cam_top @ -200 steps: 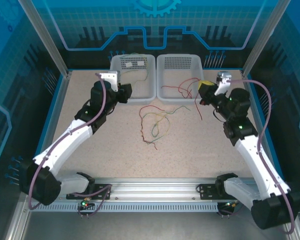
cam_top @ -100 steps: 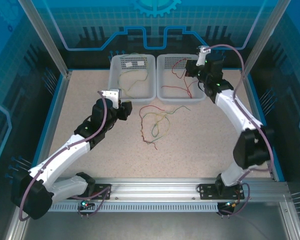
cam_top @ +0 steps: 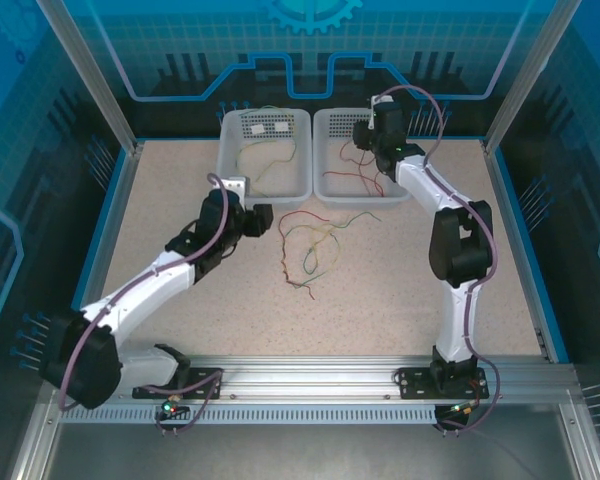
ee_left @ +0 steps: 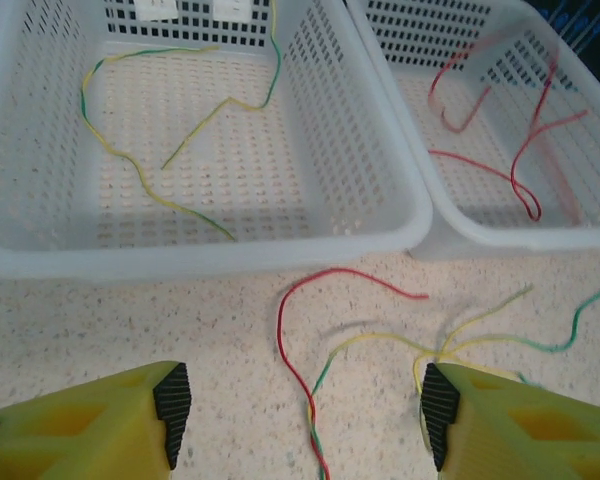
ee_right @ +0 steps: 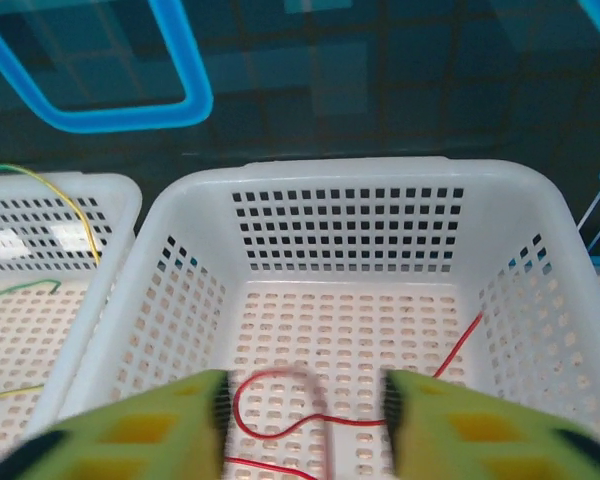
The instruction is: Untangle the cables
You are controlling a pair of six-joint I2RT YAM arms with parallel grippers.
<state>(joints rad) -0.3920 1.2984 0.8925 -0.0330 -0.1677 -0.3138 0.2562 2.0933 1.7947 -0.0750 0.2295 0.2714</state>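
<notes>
The tangled cables lie mid-table: thin red, green and yellow wires twisted together. My left gripper hovers just left of them, open. In the left wrist view a red wire and a green-yellow one cross between my open left gripper. My right gripper is over the right basket, open and holding nothing. Below the right gripper a red wire lies loose on the basket floor. A green-yellow wire rests in the left basket.
Two white perforated baskets stand side by side at the back of the table, the left basket and the right one. Blue walls and metal posts ring the speckled table. A metal rail runs along the near edge.
My right gripper swung from the table's right side to above the right basket and opened, letting the red wire fall in. My left gripper moved toward the tangle and opened wider.
</notes>
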